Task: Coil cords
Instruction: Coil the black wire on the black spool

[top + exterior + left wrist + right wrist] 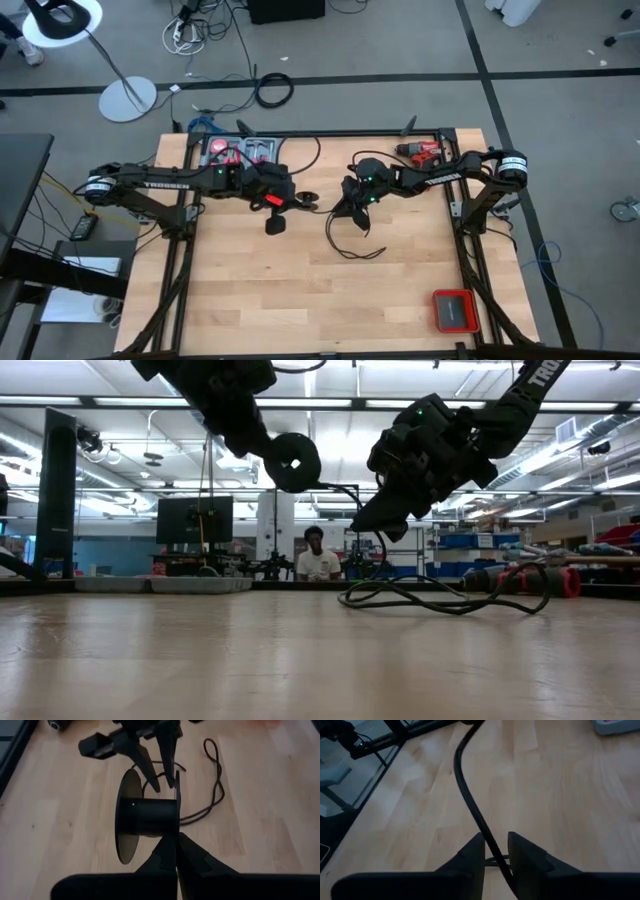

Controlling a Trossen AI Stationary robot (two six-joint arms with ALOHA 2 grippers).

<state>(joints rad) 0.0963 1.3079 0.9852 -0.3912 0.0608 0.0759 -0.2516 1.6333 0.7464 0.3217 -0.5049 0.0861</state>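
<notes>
1. I see a red power drill (pixel 424 152) lying at the far right edge of the pale wooden surface (pixel 300 300).
2. A red, flat rectangular case with a dark face (pixel 454 310) sits near the front right corner, well apart from the drill.
3. A grey tray holding red and dark items (pixel 243 152) rests at the far left edge.
4. Beyond the surface, a person (pixel 316 558) sits in the room.
5. A thick black cable ring (pixel 273 90) lies on the floor, near a white round lamp base (pixel 127 99).

wooden table (pixel 260 300) — black cord (pixel 345 240), red case (pixel 453 311)
</notes>
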